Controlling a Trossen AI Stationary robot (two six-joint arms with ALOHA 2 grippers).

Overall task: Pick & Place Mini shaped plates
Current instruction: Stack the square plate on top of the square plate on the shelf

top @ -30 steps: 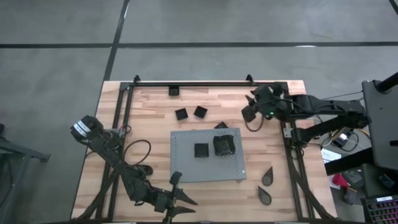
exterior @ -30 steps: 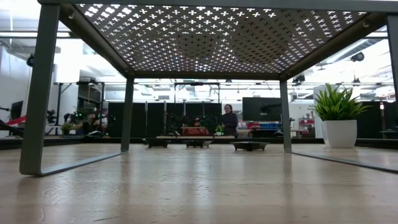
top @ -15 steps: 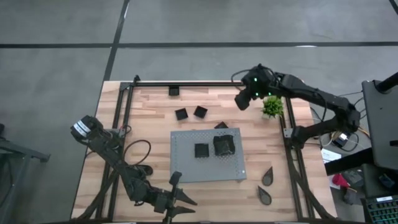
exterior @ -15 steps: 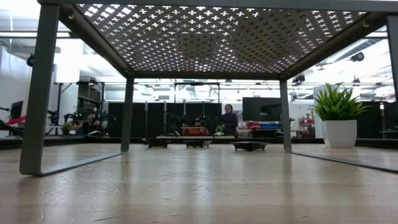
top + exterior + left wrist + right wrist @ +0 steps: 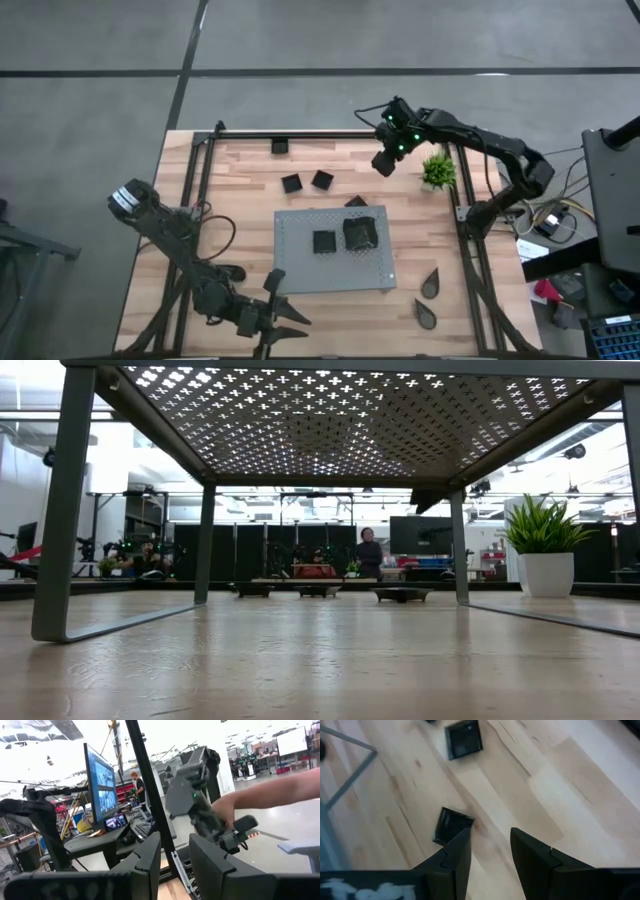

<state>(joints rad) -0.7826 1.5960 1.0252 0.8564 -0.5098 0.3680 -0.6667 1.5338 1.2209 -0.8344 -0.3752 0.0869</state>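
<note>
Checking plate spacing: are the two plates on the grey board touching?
No. In the high view the small square plate and the larger plate on the board sit close together; a clear gap shows between them.

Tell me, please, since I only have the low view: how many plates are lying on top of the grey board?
Observer: Two: a square plate and a wavy-edged plate, next to each other on the grey board.
Operator: Thank you. Where is the right gripper?
Observer: The right gripper hangs over the table's far side, beside the potted plant, open and empty.
Operator: And the left one?
Observer: The left gripper waits at the table's near edge, open, holding nothing.
</note>
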